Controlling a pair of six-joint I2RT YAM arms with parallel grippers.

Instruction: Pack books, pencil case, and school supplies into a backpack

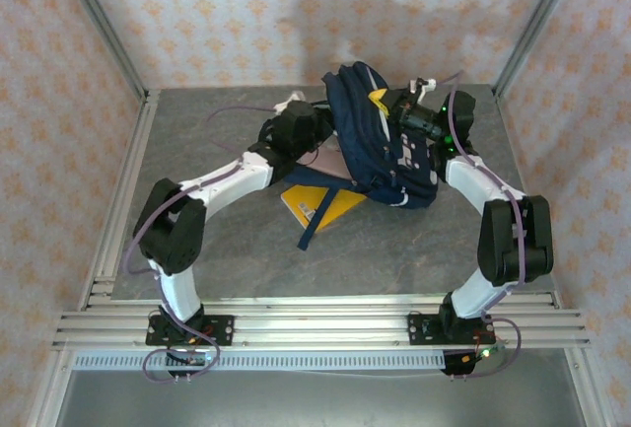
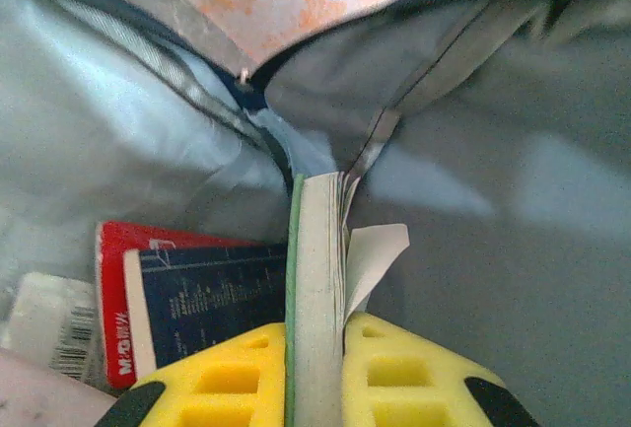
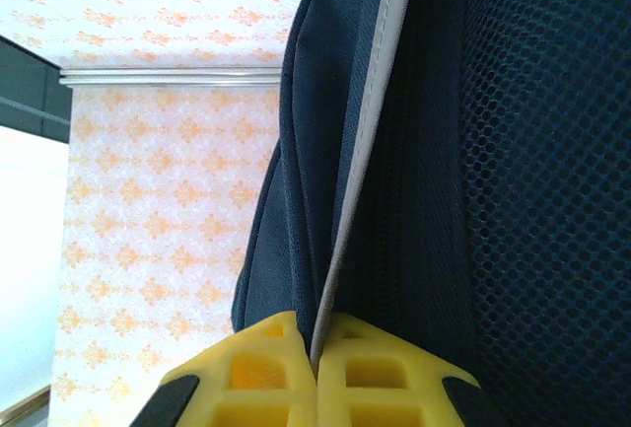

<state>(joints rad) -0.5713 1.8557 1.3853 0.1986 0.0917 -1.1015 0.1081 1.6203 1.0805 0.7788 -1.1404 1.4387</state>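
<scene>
Here, left tool (image 2: 315,320) clamped on green book (image 2: 320,240) within backpack (image 1: 370,141), right tool (image 3: 315,323) pinching backpack's rim

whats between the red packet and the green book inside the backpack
The dark blue book, overlapping the red packet, beside the green book; the left wrist view shows it.

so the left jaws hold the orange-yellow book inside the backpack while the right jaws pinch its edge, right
Not the orange-yellow one: the left wrist view shows the left jaws shut on the green book inside the backpack. The orange-yellow book lies on the table in the top view. The rest is right.
</scene>
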